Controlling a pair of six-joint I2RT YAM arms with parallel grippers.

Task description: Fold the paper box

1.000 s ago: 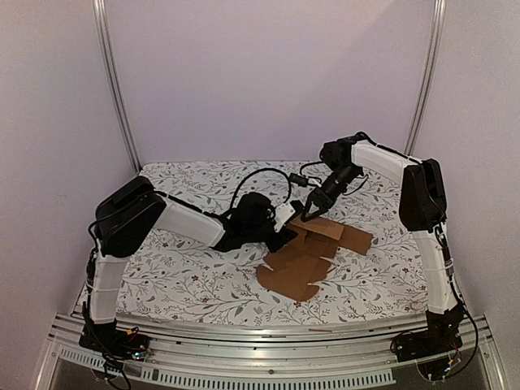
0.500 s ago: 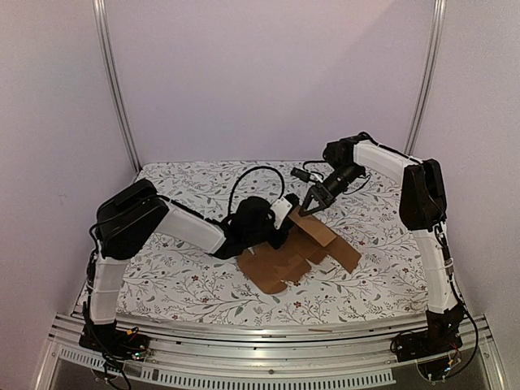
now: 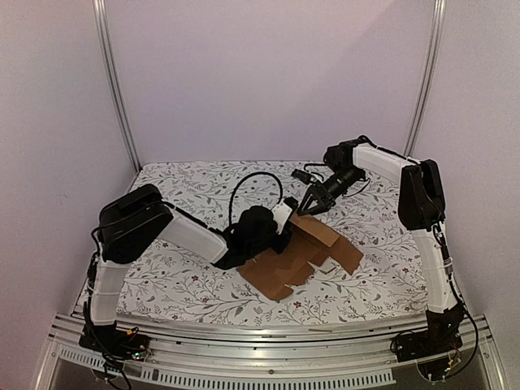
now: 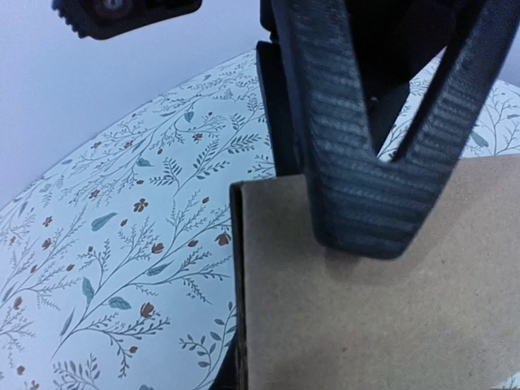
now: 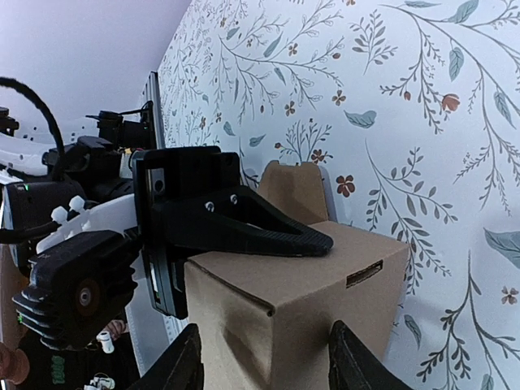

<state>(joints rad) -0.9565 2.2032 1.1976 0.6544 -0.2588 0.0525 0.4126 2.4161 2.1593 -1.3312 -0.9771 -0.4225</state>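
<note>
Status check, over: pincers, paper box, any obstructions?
Left pincer shut on a raised panel of the paper box. Right pincer open, hovering by the fold. Box partly folded, rest flat on floral mat. Nothing blocking.

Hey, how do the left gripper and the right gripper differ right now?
The left gripper is shut on the paper box; the right gripper stands open. The left gripper sits low beside the sheet; the right gripper hangs above it, pointing more sideways than down. Both are black and meet at the box's raised fold.

Soft, rather dim light falls evenly from above. The paper box (image 3: 296,256) casts faint shadow. The left wrist view's top is blurred.
</note>
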